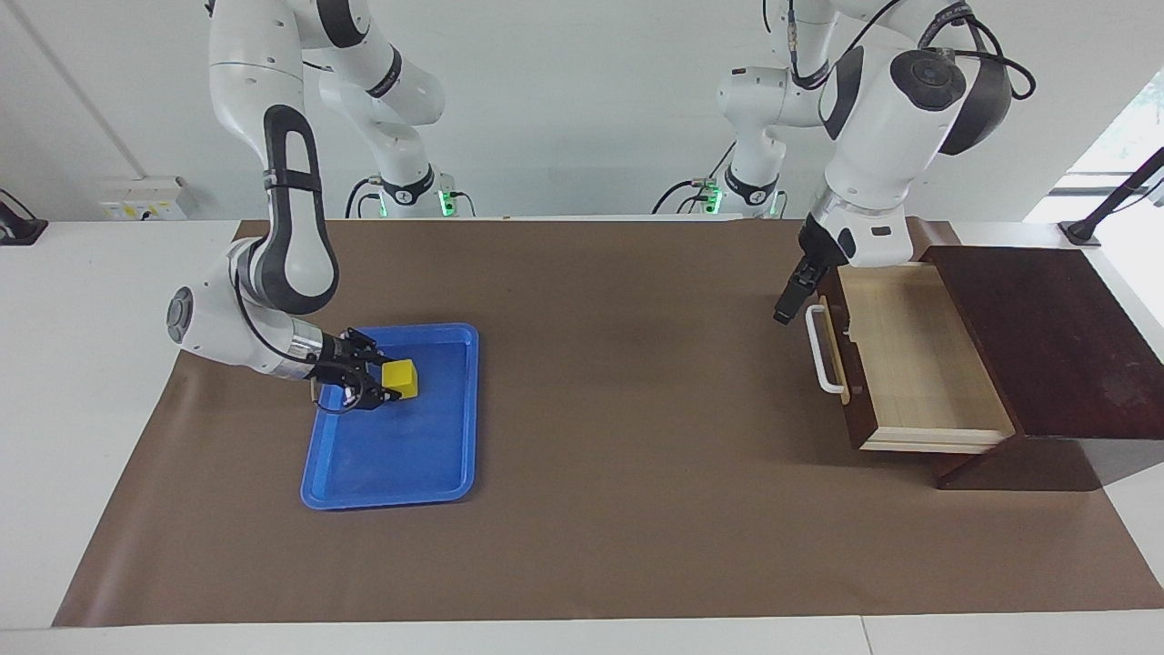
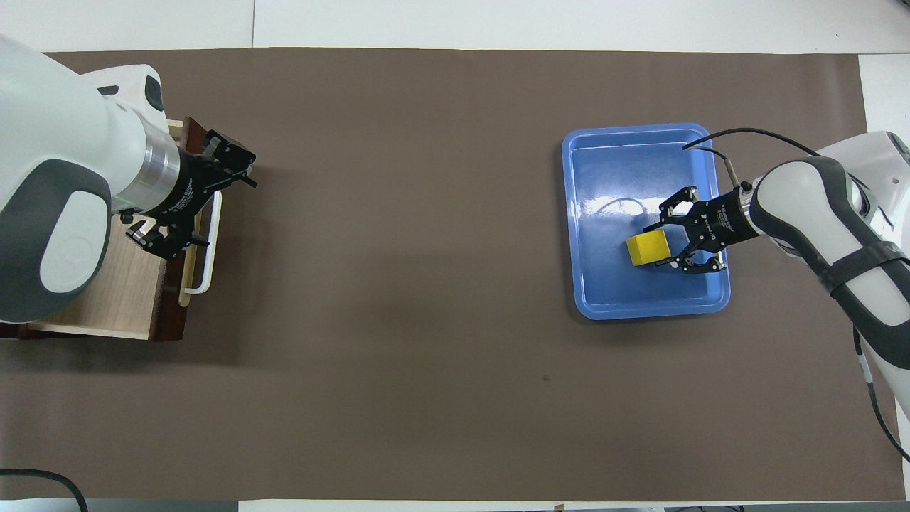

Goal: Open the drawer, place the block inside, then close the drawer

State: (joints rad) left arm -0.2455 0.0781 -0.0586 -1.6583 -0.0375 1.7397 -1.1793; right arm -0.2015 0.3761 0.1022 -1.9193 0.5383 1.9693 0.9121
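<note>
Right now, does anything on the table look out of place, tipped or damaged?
Nothing stands out. The drawer is pulled open and bare inside, and the block sits flat in the blue tray.

Yellow block [image 1: 401, 378], blue tray [image 1: 455, 473], dark brown drawer [image 1: 859, 400].

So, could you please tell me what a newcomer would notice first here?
Probably the yellow block in the blue tray, with the right end effector open around it. Then the drawer, pulled open at the left arm's end of the table, its pale inside bare, the left end effector over its handle end.
</note>
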